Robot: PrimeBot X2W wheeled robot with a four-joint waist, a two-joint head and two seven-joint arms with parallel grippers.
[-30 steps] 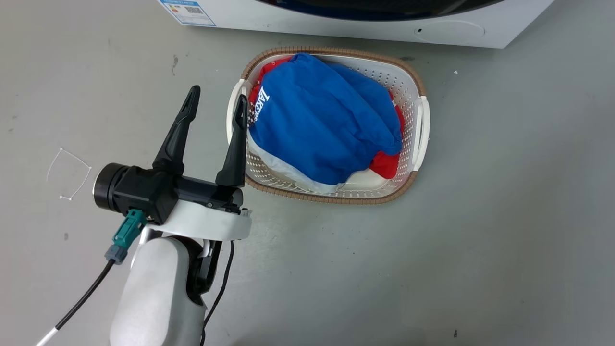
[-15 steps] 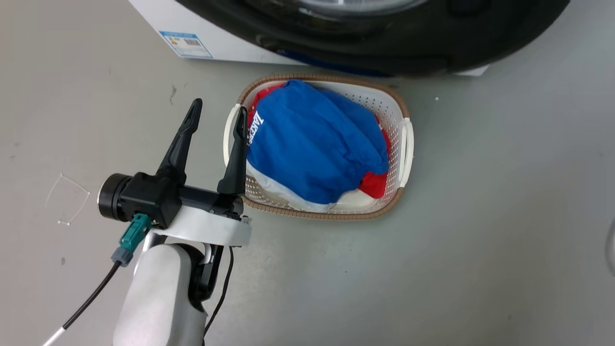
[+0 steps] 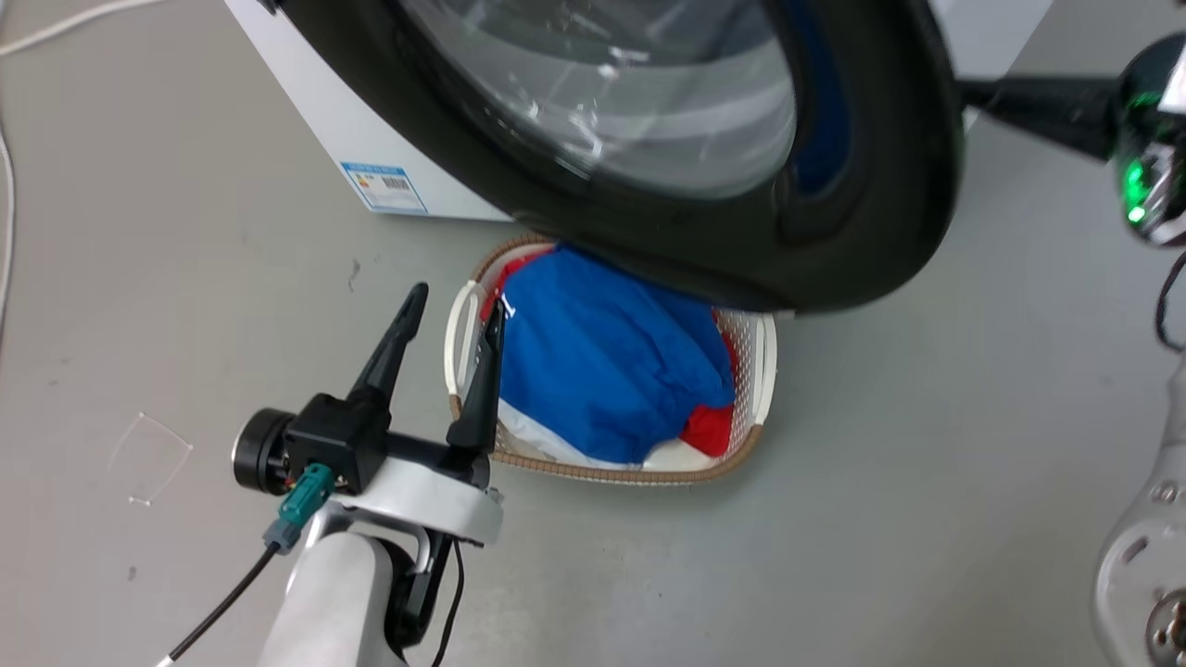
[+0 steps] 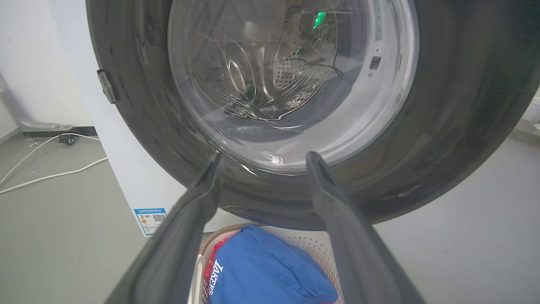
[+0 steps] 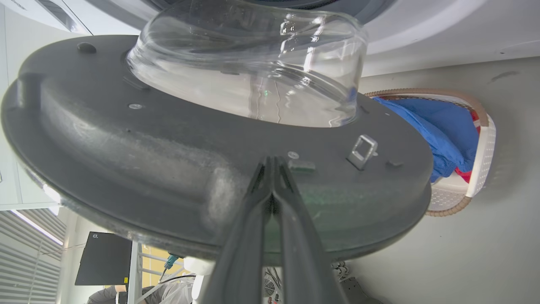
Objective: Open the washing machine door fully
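Note:
The washing machine door (image 3: 862, 232) is a broad glossy black ring around a bulging glass window (image 3: 602, 93), and it stands swung out from the white machine (image 3: 334, 120) over the far end of a laundry basket. My right gripper (image 3: 968, 91) reaches in from the upper right behind the door's free edge. In the right wrist view it (image 5: 273, 160) is shut, its tips against the door's inner face (image 5: 126, 147) just below the glass bowl (image 5: 253, 71) and left of the metal latch (image 5: 362, 150). My left gripper (image 3: 449, 310) is open and empty, low in front of the door (image 4: 455, 126), apart from it.
A white woven-rim basket (image 3: 764, 371) with blue and red clothes (image 3: 602, 371) sits on the grey floor under the door, close to my left gripper's inner finger. White cables (image 4: 42, 177) lie on the floor left of the machine. My right arm's pale forearm (image 3: 1140, 574) rises at the lower right.
The head camera has tilted up, bringing the door, its window and my right gripper into the picture. My left gripper stays open beside the basket.

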